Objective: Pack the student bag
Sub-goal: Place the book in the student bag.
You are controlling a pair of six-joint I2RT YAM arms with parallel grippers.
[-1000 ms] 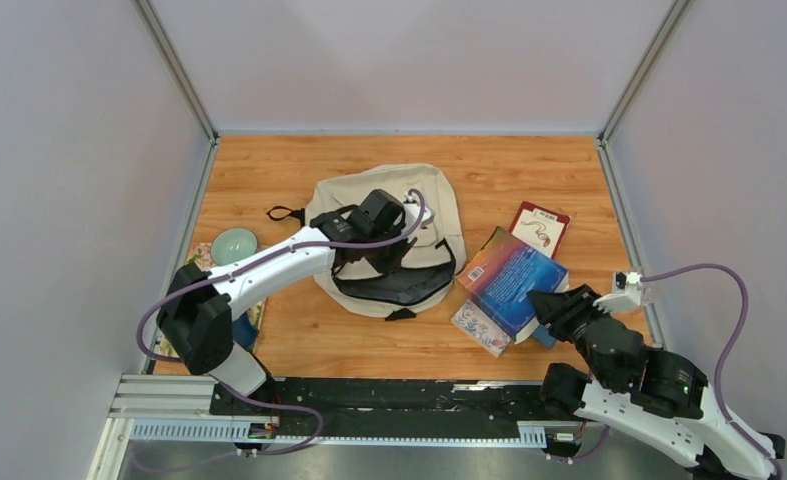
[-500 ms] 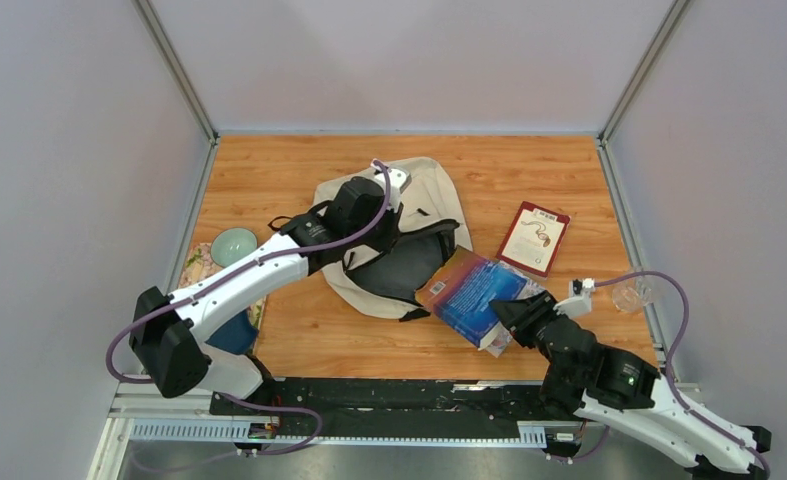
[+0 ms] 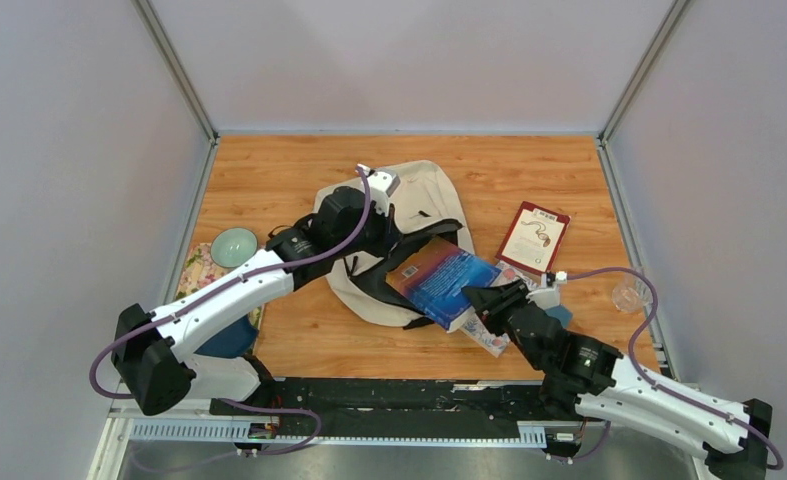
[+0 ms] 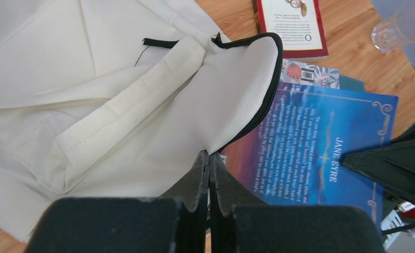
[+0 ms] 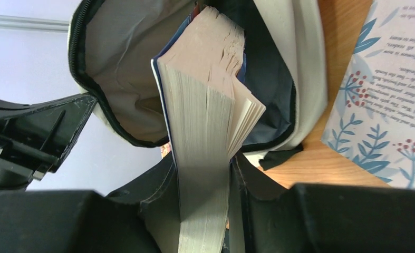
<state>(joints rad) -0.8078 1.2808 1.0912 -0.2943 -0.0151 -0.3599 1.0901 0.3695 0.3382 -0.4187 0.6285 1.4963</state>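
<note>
Left tool (image 4: 209, 161) is closed on the zipper rim of the student bag (image 3: 424, 185), which lies in the middle of the table (image 3: 259, 175), and holds its mouth lifted open toward the right. The blue book (image 3: 447, 280) has its leading corner inside that mouth; the right tool (image 3: 486, 298) grips it at the near-right end. To do this well, I think the rim should be held high while the book goes in straight toward the left, so the fanned pages do not catch the zipper.
</note>
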